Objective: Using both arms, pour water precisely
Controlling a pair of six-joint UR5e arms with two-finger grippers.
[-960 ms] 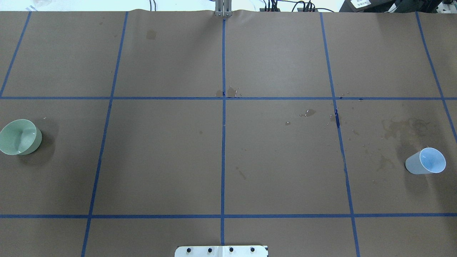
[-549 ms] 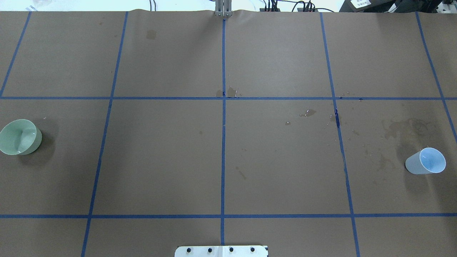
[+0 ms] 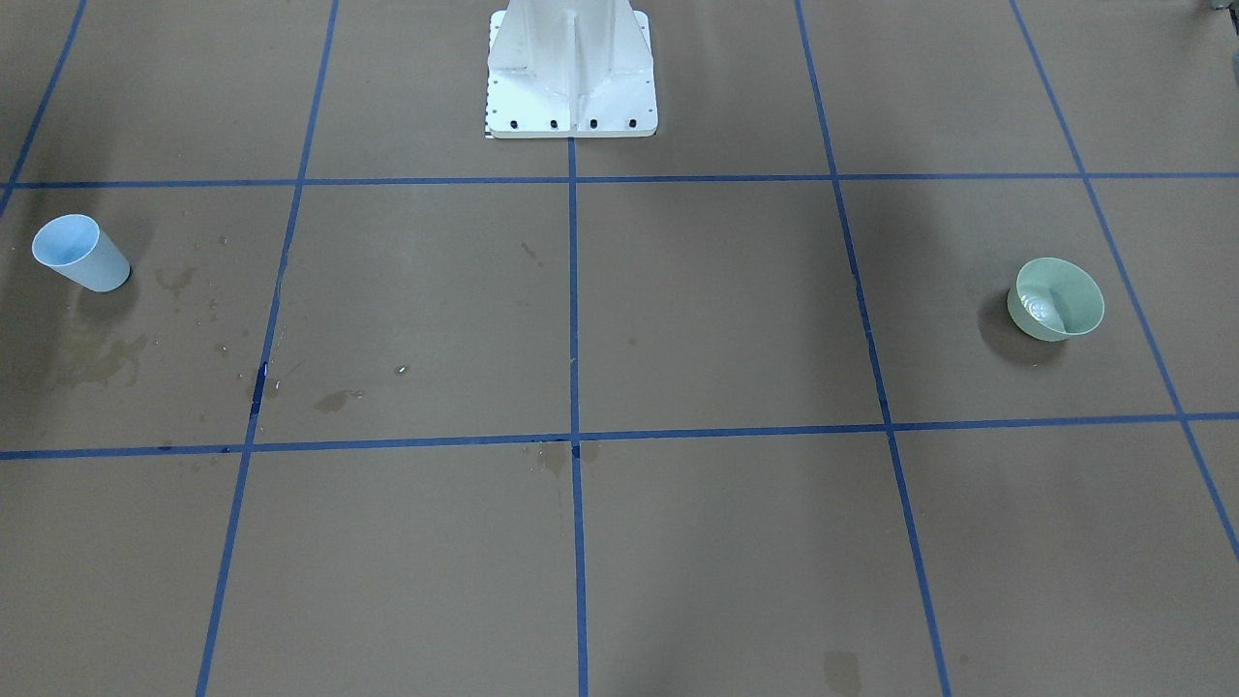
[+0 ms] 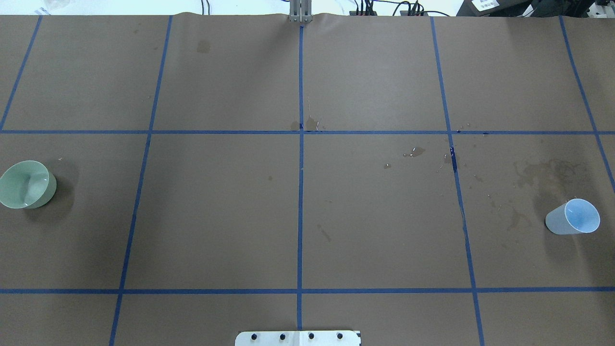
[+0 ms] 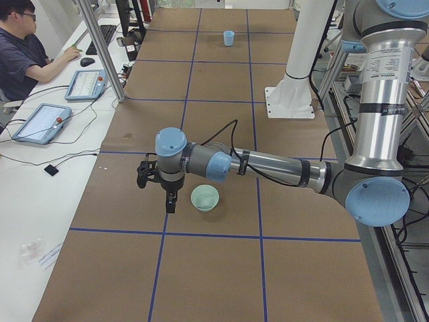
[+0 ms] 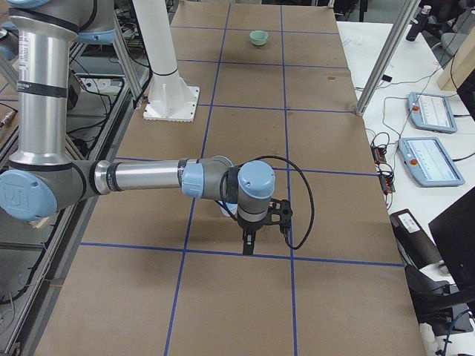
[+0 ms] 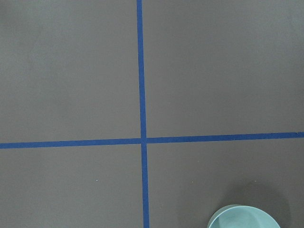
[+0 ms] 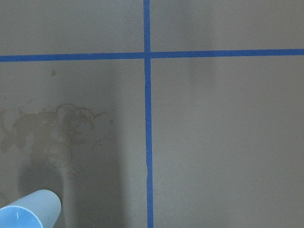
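Observation:
A pale green bowl stands at the table's left end, with a small shiny patch of water at its bottom. At the right end a light blue cup stands upright. Tiny glinting drops lie on the paper. In the exterior left view, my left gripper hangs just beside the bowl, fingers pointing down. In the exterior right view, my right gripper hangs well above the paper, its arm hiding most of the cup. I cannot tell whether either gripper is open or shut.
Dull brown stains mark the paper near the cup. Blue tape lines divide the brown table. The white pedestal stands at the robot's edge. A person sits at a side desk with tablets.

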